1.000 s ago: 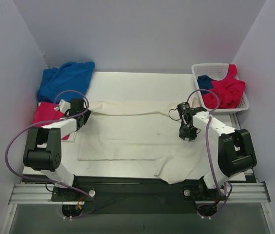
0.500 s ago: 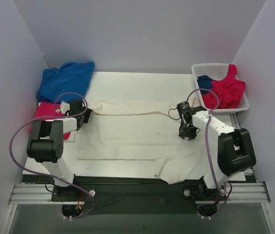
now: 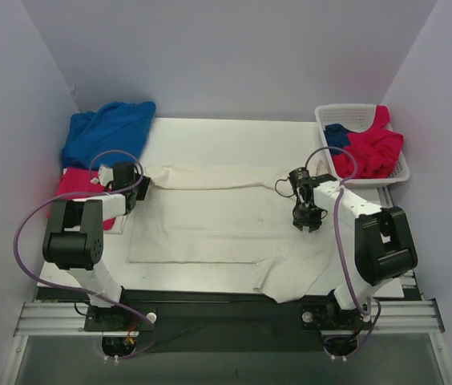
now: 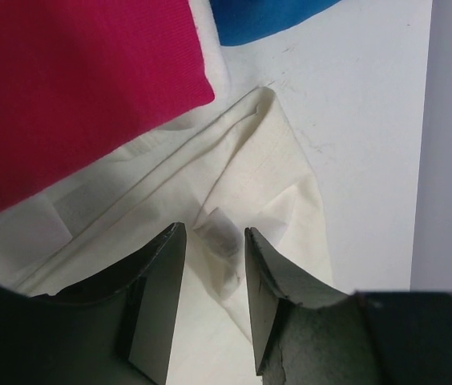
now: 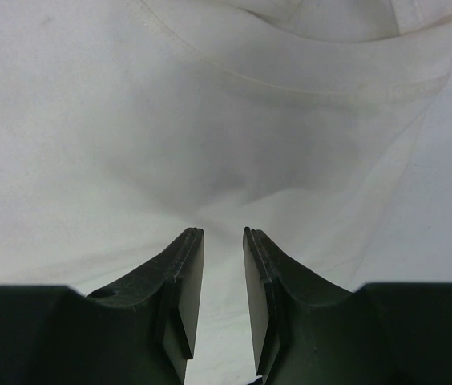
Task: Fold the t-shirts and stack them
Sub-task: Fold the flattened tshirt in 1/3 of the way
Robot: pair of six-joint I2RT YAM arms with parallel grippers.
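Blue t-shirt [image 3: 106, 128]: heaped, upper left of surface [image 3: 226, 136].
Crimson t-shirt [image 3: 74, 186]: left edge, just below the blue.
Left gripper [image 4: 214, 233]: jaws parted, over the cream sleeve tip.
Cream t-shirt [image 3: 210, 228]: spread mid-frame, top edge folded over.
Right gripper [image 5: 223, 233]: jaws parted, low over the cream cloth, right side.
Lattice basket [image 3: 345, 110]: upper right, holding bunched shirts [image 3: 370, 148].

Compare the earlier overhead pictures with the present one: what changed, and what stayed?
Only small arm shifts: the left arm's elbow moved slightly away from the near edge, and the right elbow edged leftward. Nothing was grasped or released. The left gripper, cream shirt and basket stayed put.
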